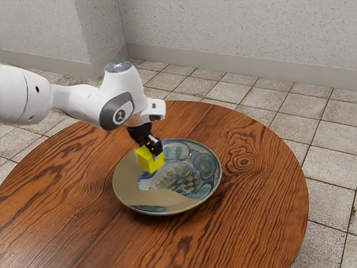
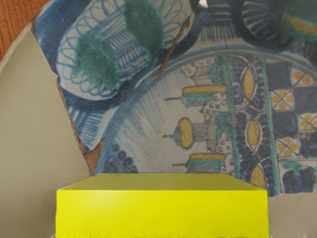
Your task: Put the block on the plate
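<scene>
Steadily, the tool [image 1: 150, 152] grips a yellow block [image 1: 147, 161] over a painted plate [image 1: 132, 183].
The arm's round badge [image 1: 119, 116] is too small to read.

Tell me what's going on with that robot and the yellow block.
A robot arm has its gripper closed on the yellow block, holding it over a patterned plate on a round wooden table. It looks to be placing the block there, but the gripper hasn't let go. Whether the block touches the plate, I can't tell.
</scene>
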Motion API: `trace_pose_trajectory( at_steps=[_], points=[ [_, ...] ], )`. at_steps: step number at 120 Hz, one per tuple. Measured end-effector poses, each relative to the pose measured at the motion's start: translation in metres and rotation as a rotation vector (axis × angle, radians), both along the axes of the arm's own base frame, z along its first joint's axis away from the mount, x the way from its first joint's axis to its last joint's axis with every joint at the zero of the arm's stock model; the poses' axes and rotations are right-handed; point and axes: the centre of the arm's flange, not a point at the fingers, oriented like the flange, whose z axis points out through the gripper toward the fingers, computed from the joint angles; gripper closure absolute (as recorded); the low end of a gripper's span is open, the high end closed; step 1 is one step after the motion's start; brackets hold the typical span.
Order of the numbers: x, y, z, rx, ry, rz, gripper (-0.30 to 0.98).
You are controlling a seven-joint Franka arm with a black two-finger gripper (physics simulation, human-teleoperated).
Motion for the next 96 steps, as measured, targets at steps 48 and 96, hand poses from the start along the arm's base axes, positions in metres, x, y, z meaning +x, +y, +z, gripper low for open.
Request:
trace_pose_trajectory(
  at_steps=[48,96],
  points=[
    [0.007,-0.022,-0.045,-0.025,0.071,0.019,0.14],
    [0.003,0.01,0.2,-0.026,-0.102,0.064,0.02]
  ],
)
